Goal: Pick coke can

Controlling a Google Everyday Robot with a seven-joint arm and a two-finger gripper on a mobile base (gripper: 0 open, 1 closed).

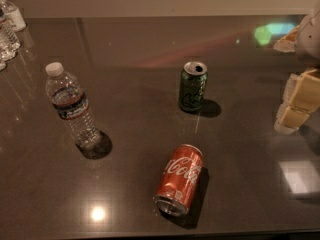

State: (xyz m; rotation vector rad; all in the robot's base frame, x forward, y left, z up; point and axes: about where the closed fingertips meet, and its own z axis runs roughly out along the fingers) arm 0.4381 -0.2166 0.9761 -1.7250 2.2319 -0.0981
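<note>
gripper (298, 101) well right of coke can (180, 178)

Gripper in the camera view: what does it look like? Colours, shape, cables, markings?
The gripper is at the right edge of the view, to the right of the green can, and is cut off by the frame. What shows is a set of blocky cream-yellow segments with paler ends, under a rounded grey-white housing. No cables or markings are visible.

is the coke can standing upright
No, the coke can lies on its side, with the gripper away at the picture's right edge.
</note>
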